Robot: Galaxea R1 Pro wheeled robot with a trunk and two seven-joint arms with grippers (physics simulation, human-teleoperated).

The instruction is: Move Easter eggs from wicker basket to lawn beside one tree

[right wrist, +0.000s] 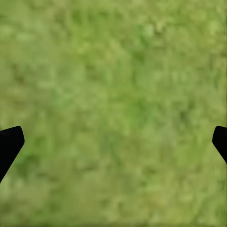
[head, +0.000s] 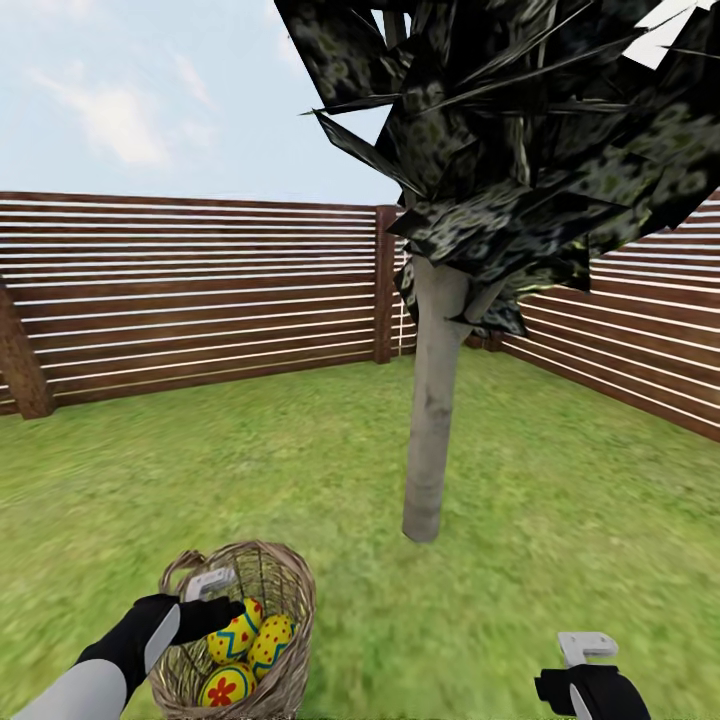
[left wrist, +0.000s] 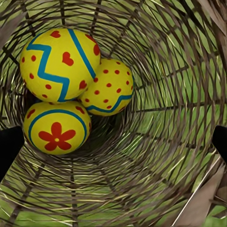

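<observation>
All three Easter eggs (left wrist: 71,90) sit in the wicker basket (head: 290,600). My left pincer (head: 215,610) hangs over them, jaws apart; next I lower onto the top egg. Right pincer (right wrist: 113,142) idles apart above the lawn (head: 560,520).

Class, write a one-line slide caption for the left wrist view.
Open left claw looks down into the wicker basket at three Easter eggs resting together.

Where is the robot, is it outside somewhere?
Yes, it looks like a fenced garden: green lawn, a brown slatted wooden fence, a tree, and sky above.
</observation>
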